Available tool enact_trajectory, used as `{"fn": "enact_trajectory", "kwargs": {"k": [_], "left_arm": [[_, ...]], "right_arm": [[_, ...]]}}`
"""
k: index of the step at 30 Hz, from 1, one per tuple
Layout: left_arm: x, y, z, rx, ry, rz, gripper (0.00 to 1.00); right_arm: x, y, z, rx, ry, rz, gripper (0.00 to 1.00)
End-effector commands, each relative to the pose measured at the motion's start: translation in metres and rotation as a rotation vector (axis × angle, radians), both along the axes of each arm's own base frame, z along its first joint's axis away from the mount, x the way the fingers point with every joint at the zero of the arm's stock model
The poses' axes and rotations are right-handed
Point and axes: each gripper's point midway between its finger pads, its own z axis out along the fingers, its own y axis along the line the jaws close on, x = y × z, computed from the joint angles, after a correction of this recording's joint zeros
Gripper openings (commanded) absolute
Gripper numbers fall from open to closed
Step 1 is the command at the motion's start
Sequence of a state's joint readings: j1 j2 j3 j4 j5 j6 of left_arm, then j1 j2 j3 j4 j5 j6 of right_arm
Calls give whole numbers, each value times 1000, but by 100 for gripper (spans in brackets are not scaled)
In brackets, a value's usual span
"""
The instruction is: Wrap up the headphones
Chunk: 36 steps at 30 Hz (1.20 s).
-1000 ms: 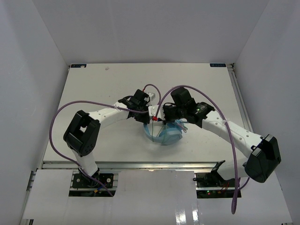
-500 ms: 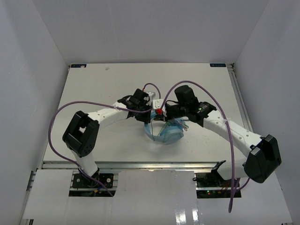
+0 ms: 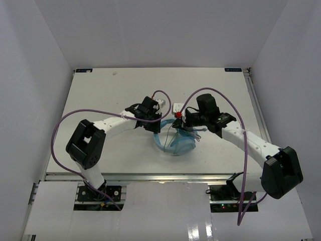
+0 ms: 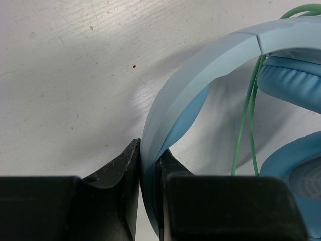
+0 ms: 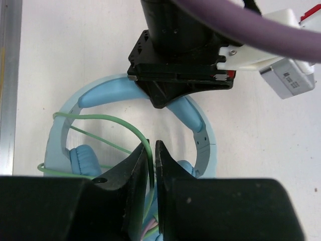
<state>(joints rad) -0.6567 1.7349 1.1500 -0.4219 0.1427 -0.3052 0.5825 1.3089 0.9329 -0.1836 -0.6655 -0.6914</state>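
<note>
The light blue headphones (image 3: pixel 174 143) lie on the table between my two arms. My left gripper (image 3: pixel 155 125) is shut on the headband (image 4: pixel 180 95), which runs up between its black jaws in the left wrist view. My right gripper (image 3: pixel 179 128) is opening around the thin green cable (image 5: pixel 108 120), which loops across the headband and earcups (image 5: pixel 80 158) in the right wrist view. The cable also hangs beside an earcup in the left wrist view (image 4: pixel 246 125). The left gripper (image 5: pixel 180 80) shows at the top of the right wrist view, clamped on the band (image 5: pixel 200 130).
Thick purple robot cables (image 3: pixel 75 113) arc over both arms. A metal rail (image 3: pixel 150 175) runs along the table's near edge, and white walls enclose the table on three sides. The rail also shows at the left of the right wrist view (image 5: pixel 9 75).
My right gripper has moved slightly right with the green cable, pulling it across the headphones. The left gripper keeps its hold on the headband, almost still.
</note>
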Motion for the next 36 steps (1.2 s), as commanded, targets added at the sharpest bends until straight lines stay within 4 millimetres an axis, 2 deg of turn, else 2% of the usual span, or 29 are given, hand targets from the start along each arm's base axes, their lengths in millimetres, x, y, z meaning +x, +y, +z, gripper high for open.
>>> {"fn": "enact_trajectory", "kwargs": {"k": [1, 4, 9, 22, 25, 32, 36], "left_arm": [[3, -17, 46, -139, -77, -16, 0], [5, -17, 47, -142, -79, -8, 0], [8, -14, 46, -156, -61, 12, 0], [16, -2, 43, -176, -34, 56, 0], [20, 4, 39, -157, -27, 86, 0], [35, 23, 30, -54, -35, 174, 0], [41, 24, 34, -51, -55, 182, 0]], "right_arm": [[7, 4, 23, 75, -49, -7, 30], [5, 5, 25, 82, -47, -3, 42], [4, 4, 27, 85, -45, -4, 49], [4, 2, 31, 92, -37, -26, 53], [0, 3, 38, 115, -21, -12, 53], [-18, 0, 79, 201, 7, 67, 57], [-23, -3, 76, 175, -14, 107, 61]]}}
